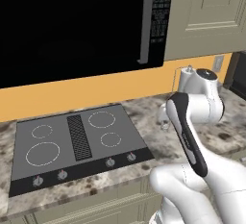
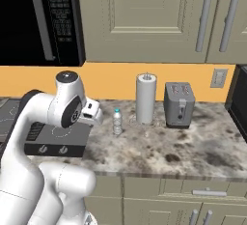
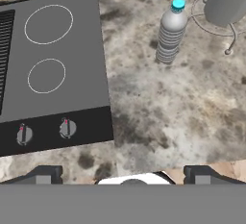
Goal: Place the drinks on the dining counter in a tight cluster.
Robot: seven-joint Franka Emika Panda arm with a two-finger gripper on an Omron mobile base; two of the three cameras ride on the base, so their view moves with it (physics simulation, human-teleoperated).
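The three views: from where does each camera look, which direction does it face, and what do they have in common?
Left base view: behind the arm's left, facing the stovetop and microwave; the white arm rises lower right.
Right base view: behind the arm's right, facing the water bottle, paper towel roll and toaster; arm lower left.
Hand view: on the hand, looking down at the marble worktop; its open fingertips show below.
Right base and hand views share the bottle, roll and stovetop.

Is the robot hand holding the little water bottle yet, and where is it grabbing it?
No, nothing is held. The gripper is open above the marble worktop, and the water bottle stands apart from it, untouched.
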